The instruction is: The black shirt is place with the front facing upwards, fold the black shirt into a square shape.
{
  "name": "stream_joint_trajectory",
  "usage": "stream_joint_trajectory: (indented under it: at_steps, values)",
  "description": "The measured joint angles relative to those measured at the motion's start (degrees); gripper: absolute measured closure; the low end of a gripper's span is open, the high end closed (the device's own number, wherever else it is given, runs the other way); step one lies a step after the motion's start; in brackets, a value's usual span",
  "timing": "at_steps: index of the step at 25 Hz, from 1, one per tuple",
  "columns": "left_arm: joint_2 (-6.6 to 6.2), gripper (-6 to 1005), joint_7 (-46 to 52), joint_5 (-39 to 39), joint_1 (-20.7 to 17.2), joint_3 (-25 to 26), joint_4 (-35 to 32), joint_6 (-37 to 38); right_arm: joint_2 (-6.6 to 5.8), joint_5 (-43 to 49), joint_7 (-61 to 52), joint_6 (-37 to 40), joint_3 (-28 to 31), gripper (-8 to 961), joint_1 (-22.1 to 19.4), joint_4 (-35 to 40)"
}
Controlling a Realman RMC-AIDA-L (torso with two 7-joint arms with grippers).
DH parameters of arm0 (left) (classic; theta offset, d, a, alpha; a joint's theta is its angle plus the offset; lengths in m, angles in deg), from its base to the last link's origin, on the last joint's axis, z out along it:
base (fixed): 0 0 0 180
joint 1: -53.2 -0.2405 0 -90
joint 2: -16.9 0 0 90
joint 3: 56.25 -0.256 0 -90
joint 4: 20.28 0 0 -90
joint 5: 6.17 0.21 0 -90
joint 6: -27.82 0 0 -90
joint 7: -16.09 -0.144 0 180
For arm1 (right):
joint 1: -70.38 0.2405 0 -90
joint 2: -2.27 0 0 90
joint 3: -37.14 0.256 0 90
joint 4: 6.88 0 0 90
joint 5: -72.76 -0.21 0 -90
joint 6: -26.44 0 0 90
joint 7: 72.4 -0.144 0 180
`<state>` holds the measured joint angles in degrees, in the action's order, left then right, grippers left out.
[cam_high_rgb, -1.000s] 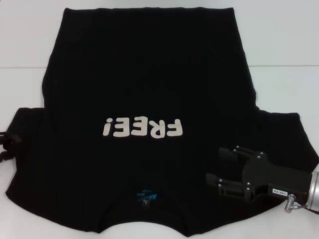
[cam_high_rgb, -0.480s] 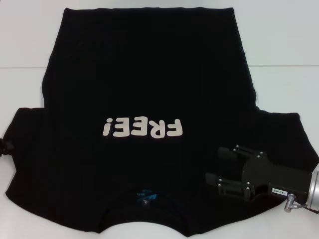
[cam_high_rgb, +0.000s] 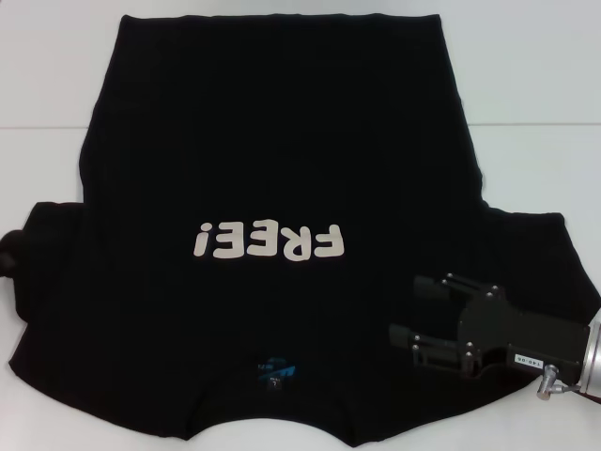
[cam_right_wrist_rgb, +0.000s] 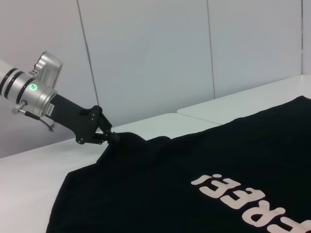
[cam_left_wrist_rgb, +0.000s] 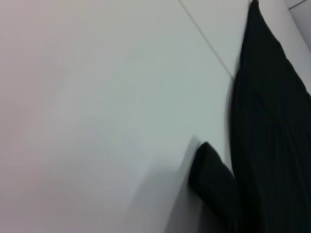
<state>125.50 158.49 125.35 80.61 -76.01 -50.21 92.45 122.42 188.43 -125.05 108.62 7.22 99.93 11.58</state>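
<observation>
The black shirt (cam_high_rgb: pixel 272 160) lies flat on the white table (cam_high_rgb: pixel 535 85), with the cream "FREE!" print (cam_high_rgb: pixel 268 242) facing up and the blue neck label (cam_high_rgb: pixel 275 371) near the front edge. In the right wrist view my left gripper (cam_right_wrist_rgb: pixel 109 137) is shut on the edge of the shirt's left sleeve (cam_right_wrist_rgb: pixel 127 141), and the cloth rises in a small peak there. In the head view that sleeve edge (cam_high_rgb: pixel 11 246) bulges at the far left. My right gripper (cam_high_rgb: pixel 418 310) is open, low over the shirt's right shoulder, with nothing between its fingers.
A seam (cam_high_rgb: pixel 526 127) runs across the white table behind the sleeves. A white panelled wall (cam_right_wrist_rgb: pixel 160 53) stands beyond the table. Bare table shows on both sides of the shirt's lower body.
At the far left the left gripper's dark tip has shifted up along the sleeve edge, and the sleeve edge now bulges outward. The right gripper has barely moved.
</observation>
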Motion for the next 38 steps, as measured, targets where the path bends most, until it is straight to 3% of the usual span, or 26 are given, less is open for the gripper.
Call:
stream_joint_trajectory:
  at_steps: [17,38]
  values:
    - [-1.38,970,0.1,-0.1,0.3,-0.1,-5.2,0.5,0.0,-0.1,0.0,-0.1,0.0,126,0.1,-0.1]
    - [-0.38,962,0.4,-0.8,1.8,2.8,-6.2,4.1,0.0,-0.1,0.0,-0.1,0.0,127,0.0,-0.7]
